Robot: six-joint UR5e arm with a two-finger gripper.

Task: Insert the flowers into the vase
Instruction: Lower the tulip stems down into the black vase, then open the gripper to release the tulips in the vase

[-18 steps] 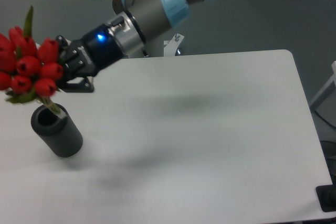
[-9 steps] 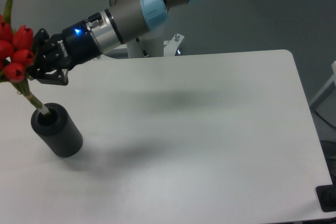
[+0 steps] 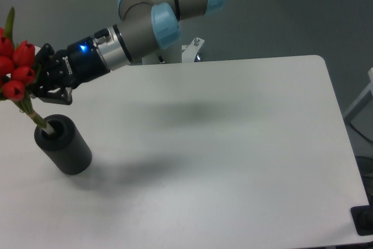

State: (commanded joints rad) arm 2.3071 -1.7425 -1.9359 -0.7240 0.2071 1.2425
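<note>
Now my pincer (image 3: 36, 79) is clamped on the flowers (image 3: 14, 69) at the far left. Their stems just reach into the vase (image 3: 63, 144) on the worktop (image 3: 233, 144). I must push them deeper, then let go.

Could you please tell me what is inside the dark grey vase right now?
The lower end of the red tulip bunch's stem enters the mouth of the dark grey matte cylindrical vase, leaning left. How deep it reaches is hidden by the wall.
</note>
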